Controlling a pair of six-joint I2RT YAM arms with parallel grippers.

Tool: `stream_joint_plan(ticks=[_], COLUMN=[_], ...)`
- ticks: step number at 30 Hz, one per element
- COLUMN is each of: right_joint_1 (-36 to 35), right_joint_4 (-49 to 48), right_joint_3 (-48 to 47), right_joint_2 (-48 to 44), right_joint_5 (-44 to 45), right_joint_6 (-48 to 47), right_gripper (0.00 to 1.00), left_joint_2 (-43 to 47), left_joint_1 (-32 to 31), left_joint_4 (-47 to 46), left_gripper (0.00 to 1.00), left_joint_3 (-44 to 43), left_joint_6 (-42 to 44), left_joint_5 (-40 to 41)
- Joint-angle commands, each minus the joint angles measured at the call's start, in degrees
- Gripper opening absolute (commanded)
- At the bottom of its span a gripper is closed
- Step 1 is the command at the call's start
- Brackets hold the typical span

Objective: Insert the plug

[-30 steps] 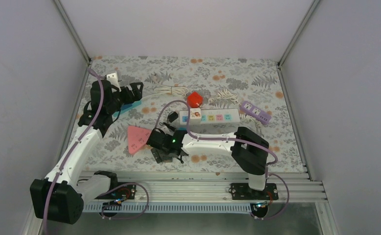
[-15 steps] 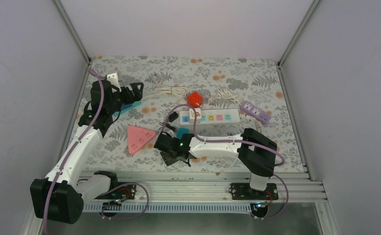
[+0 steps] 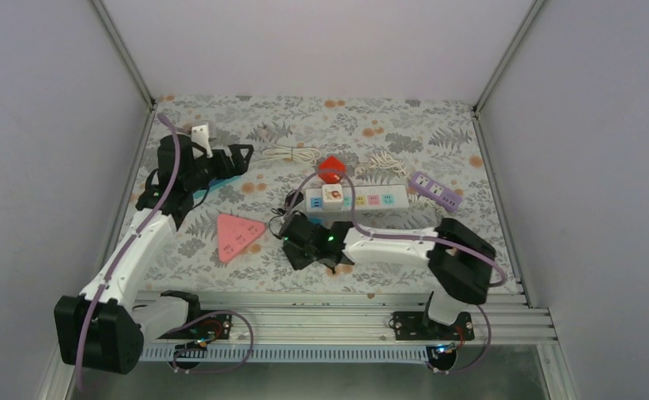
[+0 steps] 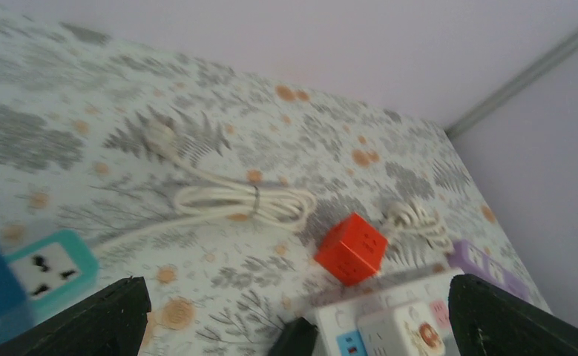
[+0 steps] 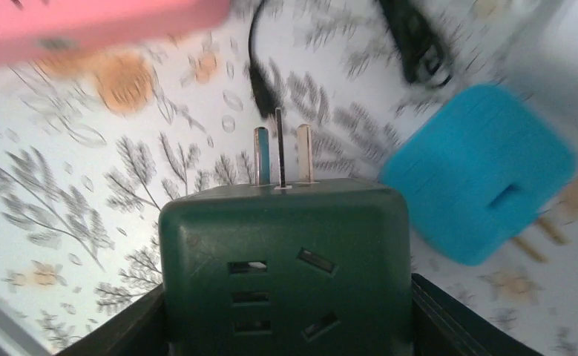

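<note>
- Right wrist view: the right gripper (image 5: 282,311) is clamping the dark green plug (image 5: 282,252) from both sides, with a finger (image 5: 122,330) showing at each lower corner. The prongs (image 5: 280,152) are pointing up the picture. The plug's long axis is therefore running across the gripper's own line, out over the floral table (image 5: 63,185). A blue adapter (image 5: 478,170) is lying just to the right.
- Top external view: the right gripper (image 3: 302,242) is hovering near the white power strip (image 3: 371,200), on its near side and apart from it. The carry toward a socket looks to be the step in hand. The next move probably calls for tipping the prongs down toward the strip's upward face and lining them up over a free socket.
- Left wrist view: the left gripper (image 4: 300,319) is hanging spread wide with nothing between its fingers, facing the red cube (image 4: 351,248).
</note>
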State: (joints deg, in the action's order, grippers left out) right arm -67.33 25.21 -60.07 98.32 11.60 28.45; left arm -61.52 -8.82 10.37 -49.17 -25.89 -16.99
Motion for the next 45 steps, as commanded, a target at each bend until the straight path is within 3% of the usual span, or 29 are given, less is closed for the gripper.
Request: stream_joint_plan(ticks=[1,7,13,20,27,32,38,42,45], right_joint_1=[3.7,9.4,13.0,13.5,13.5,13.5,13.5,13.5,13.5], right_joint_4=[-10.1,-21.6,-31.3,-34.9,-35.2,-34.1,-33.4,-35.3,-37.9], right_joint_3=[2.2,6.2,7.1,5.4,4.0,2.5,3.1,5.2,7.5], right_joint_2=[-9.9,-18.2,-19.5,-18.5,-17.1,-16.6,-17.5,-19.4,-21.5], right_joint_5=[-0.5,-2.3,-7.3,-10.1,-11.1,-10.0,-8.0,-8.4,-9.3], right_joint_6=[-6.3,-15.2,-24.6,-30.4,-34.5,-34.8,-34.8,-35.3,-35.2], right_gripper=[0.52,0.55,0.55,0.55,0.57,0.6,0.61,0.62,0.78], left_joint_2=[-5.4,-5.6,-7.5,-9.0,-10.9,-12.2,-11.7,-12.2,-11.7], left_joint_1=[0.0,0.0,-0.2,-1.0,-5.6,-7.1,-7.5,-7.7,-7.7], left_joint_4=[-0.6,-7.2,-10.4,-6.8,0.4,4.8,6.7,6.4,4.3], left_gripper=[1.0,1.0,1.0,1.0,0.99,0.89,0.58,0.47,0.47], left_joint_3=[-1.5,1.6,1.5,2.5,-0.6,-2.6,-4.7,-5.1,-5.1], left_joint_6=[3.5,0.3,-4.8,-7.0,-3.2,-2.2,-3.0,-3.8,-6.2], left_joint_5=[-15.2,-29.2,-42.5,-46.2,-44.7,-40.1,-38.4,-40.1,-42.4])
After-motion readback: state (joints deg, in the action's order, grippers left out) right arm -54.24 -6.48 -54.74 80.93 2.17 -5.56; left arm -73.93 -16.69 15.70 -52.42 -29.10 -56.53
